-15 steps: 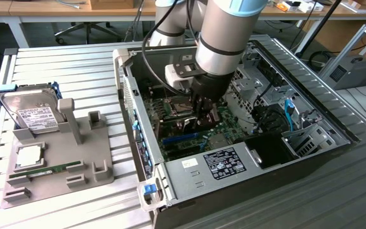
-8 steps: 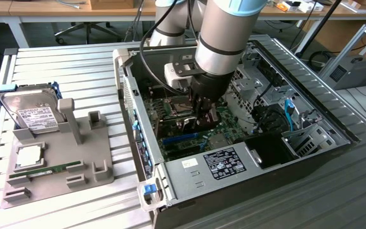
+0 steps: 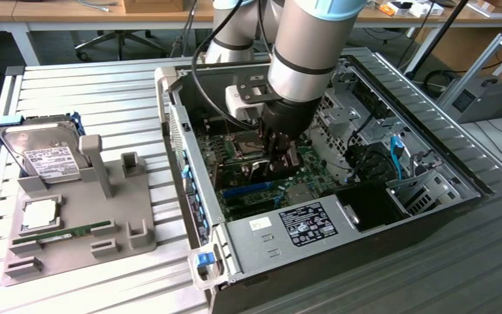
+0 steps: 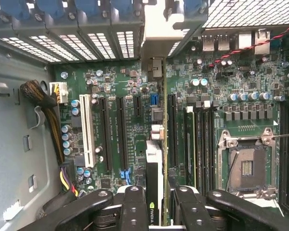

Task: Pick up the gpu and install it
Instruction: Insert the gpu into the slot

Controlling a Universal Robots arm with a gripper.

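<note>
1. Gripper [image 4: 158, 195] jaws are clamped narrow on the graphics card [image 4: 154, 166], which is held edge-on just above the motherboard [image 4: 115, 82] slots.
2. Risk: if the card edge sits off its slot, pressing may bend the bracket or damage the board.

Silver-grey cylindrical robot arm [image 3: 308, 62] with pale blue joint caps [image 3: 342, 6] and a black band [image 3: 299, 67]. A black cable [image 3: 200, 72] runs alongside. Black tool [image 4: 157, 202], round screws [image 4: 133, 189] on its fingers [image 4: 132, 209].

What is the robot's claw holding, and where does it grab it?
The gripper holds the gpu edge-on, pinching its flat sides along the upper edge.
</note>
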